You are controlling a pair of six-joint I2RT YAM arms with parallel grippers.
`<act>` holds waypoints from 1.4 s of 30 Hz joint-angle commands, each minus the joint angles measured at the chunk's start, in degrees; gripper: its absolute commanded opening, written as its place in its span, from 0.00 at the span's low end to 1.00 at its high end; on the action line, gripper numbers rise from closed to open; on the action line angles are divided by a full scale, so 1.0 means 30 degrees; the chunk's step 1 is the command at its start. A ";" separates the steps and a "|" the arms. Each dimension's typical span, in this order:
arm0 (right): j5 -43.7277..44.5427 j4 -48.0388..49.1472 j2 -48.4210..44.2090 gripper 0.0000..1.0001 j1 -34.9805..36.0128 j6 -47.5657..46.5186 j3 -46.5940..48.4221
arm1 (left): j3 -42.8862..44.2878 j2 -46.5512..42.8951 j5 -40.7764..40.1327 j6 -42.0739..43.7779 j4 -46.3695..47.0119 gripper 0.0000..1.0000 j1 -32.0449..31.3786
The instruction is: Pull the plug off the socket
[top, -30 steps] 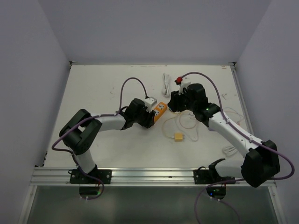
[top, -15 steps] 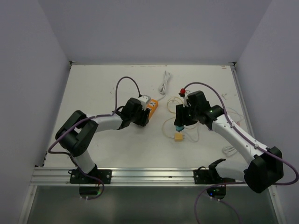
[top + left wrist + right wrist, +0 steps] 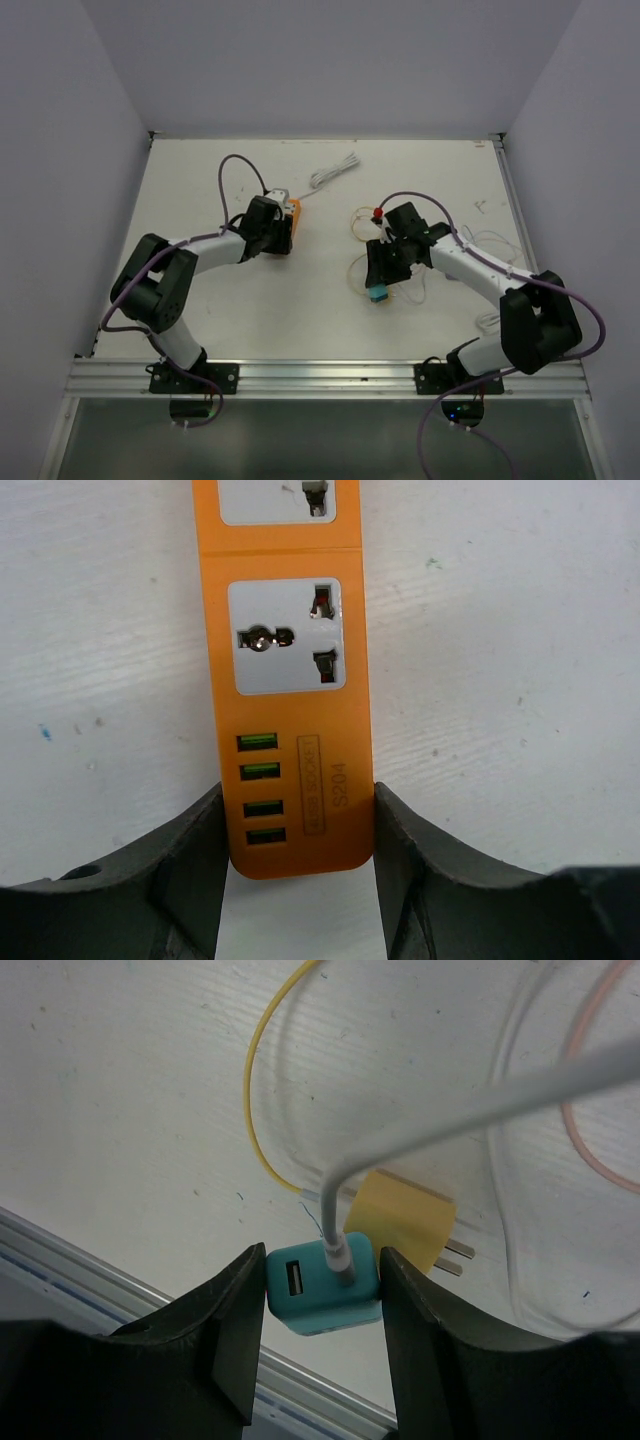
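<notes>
An orange power strip with white sockets and green USB ports lies on the white table; in the top view the strip sits left of centre. My left gripper is shut on its near end, one finger on each side. My right gripper is shut on a teal USB plug with a white cable in it, held apart from the strip, right of centre in the top view, where the plug shows.
A yellow plug with metal prongs lies just behind the teal one. Thin yellow, white and pink cables loop across the table's right half. A white cord lies at the back. The metal rail runs along the near edge.
The left gripper has dragged the orange strip to the left and back. The right gripper has carried the teal plug toward the near edge, widening the gap between them.
</notes>
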 commanded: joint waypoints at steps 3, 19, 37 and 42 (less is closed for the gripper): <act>-0.0367 0.0425 0.0894 0.10 0.0009 0.0220 0.0284 | 0.0412 0.0177 -0.1478 -0.1537 -0.2619 0.10 0.1171; 0.0337 0.0423 0.1219 0.38 0.0302 0.0220 0.0637 | 0.0383 -0.2809 -0.2387 -0.1626 -0.3173 0.75 0.1201; 0.3003 -0.2475 -0.1097 0.99 0.1063 -0.0278 0.0667 | -0.1165 -1.8452 -0.6105 0.2093 -0.5022 0.98 0.1172; 0.2886 -0.2360 -0.1127 0.99 0.1327 0.0102 -0.0211 | -0.3130 -2.1092 -0.7747 0.2856 -0.5372 0.99 0.1201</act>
